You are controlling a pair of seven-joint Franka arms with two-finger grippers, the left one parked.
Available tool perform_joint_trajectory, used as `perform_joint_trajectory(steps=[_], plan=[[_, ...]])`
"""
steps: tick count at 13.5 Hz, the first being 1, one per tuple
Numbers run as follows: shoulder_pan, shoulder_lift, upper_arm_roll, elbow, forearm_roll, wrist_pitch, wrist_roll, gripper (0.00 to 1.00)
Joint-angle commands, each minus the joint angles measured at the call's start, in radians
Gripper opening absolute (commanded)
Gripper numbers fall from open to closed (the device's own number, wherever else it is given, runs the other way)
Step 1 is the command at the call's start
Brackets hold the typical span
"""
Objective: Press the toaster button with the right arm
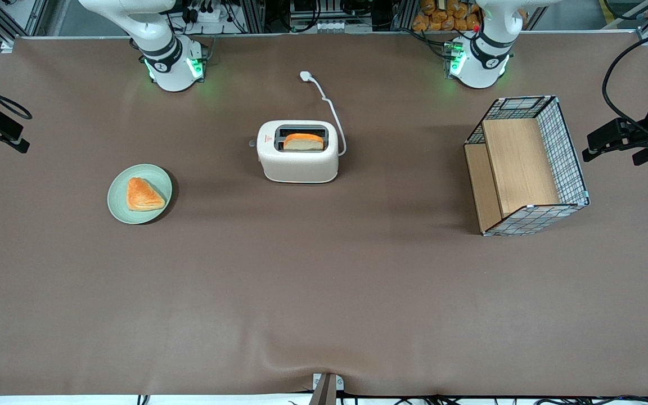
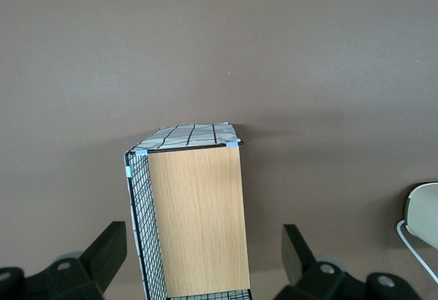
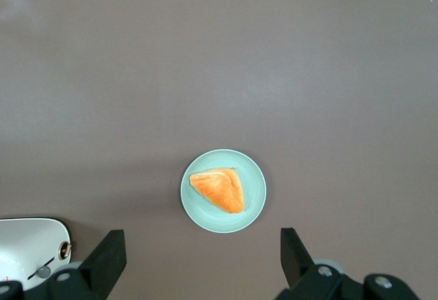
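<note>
The cream-white toaster stands mid-table with a slice of bread in its top slot. The small grey toaster button sticks out of its narrow end, the end toward the working arm. The right arm rises from its base out of the front view, but my gripper shows at the left edge there. In the right wrist view my gripper hangs high above the table, fingers wide apart and empty. An end of the toaster with its grey knob shows beside one finger.
A pale green plate holding an orange pastry lies toward the working arm's end, below my gripper. A wire-mesh wooden basket lies toward the parked arm's end. The toaster's white cord and plug run toward the arm bases.
</note>
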State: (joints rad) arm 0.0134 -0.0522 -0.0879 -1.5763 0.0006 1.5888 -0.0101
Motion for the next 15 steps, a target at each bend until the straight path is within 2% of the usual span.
perform_joint_trajectory(steps=[1, 8, 13, 15], plan=[[0.003, 0.008, -0.001, 0.021, 0.006, -0.007, 0.018, 1.00], [0.013, 0.046, 0.000, 0.016, 0.001, -0.020, 0.013, 1.00], [0.077, 0.095, 0.002, -0.030, 0.016, -0.067, 0.024, 1.00], [0.105, 0.095, 0.000, -0.056, 0.073, -0.070, 0.036, 1.00]])
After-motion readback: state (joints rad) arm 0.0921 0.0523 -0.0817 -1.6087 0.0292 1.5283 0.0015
